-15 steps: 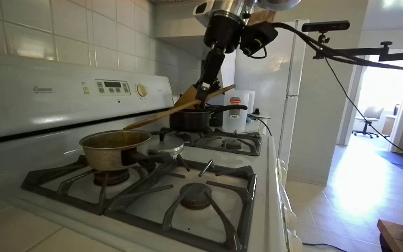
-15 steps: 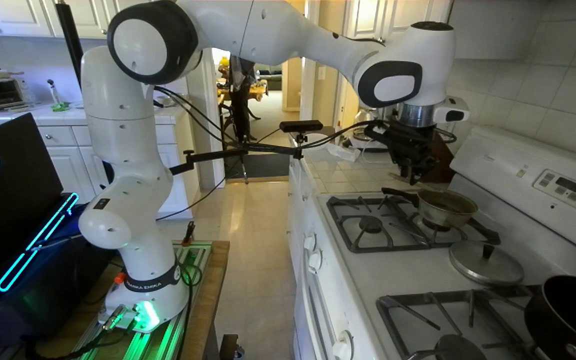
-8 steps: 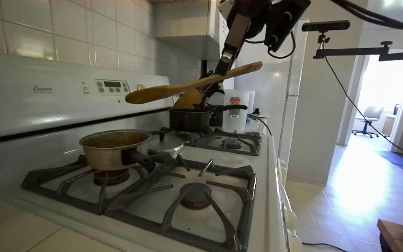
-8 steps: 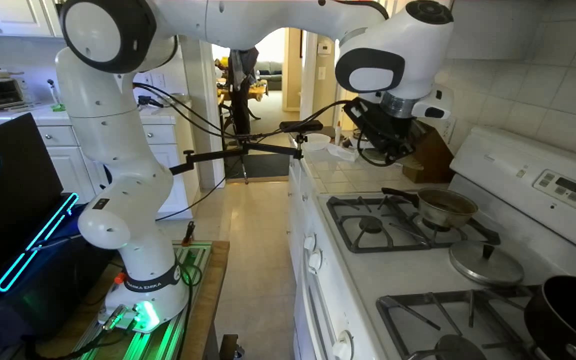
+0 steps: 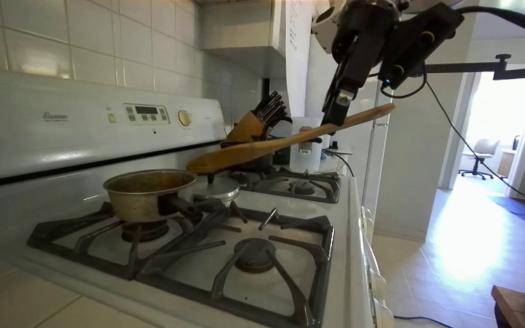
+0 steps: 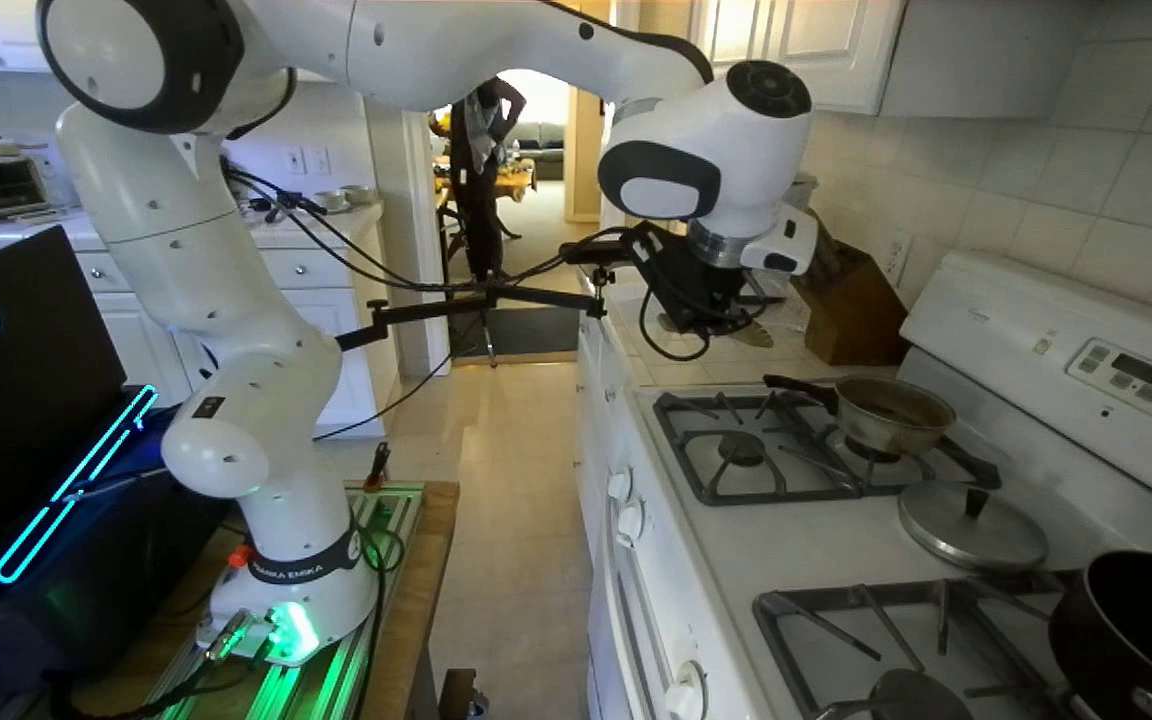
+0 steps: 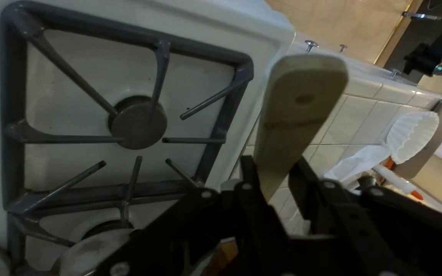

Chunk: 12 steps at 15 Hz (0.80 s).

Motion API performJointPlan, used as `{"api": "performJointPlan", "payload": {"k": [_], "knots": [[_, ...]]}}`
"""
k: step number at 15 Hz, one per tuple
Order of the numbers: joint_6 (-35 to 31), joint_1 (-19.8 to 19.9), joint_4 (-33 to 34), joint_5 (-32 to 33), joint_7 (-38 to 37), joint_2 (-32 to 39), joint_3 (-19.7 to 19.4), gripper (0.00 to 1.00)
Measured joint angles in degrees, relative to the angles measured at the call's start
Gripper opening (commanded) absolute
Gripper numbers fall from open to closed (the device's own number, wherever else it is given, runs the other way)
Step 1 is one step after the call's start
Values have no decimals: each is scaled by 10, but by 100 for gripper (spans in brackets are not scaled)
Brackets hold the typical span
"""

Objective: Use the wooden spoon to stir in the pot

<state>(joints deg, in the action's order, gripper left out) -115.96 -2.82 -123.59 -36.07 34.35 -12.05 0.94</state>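
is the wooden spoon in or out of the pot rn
Out. The gripper holds the wooden spoon in the air, and in both exterior views none of it dips inside the pot.

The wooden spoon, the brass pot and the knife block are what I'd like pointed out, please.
Wooden spoon (image 5: pixel 280 143), in an exterior view: midway along its length.
Brass pot (image 5: pixel 137 205), in an exterior view: its outer wall.
Knife block (image 6: pixel 851 312), in an exterior view: its wooden side.

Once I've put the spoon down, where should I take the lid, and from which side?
By its dark knob, probably from straight above: the lid lies knob-up on the stove, and the knob, which looks narrow enough to pinch, stands up from its middle.
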Motion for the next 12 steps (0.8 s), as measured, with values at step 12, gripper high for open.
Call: {"api": "performJointPlan", "payload": {"k": [12], "knots": [[-71,-96,-106,-52,19,-43,40,7]]}}
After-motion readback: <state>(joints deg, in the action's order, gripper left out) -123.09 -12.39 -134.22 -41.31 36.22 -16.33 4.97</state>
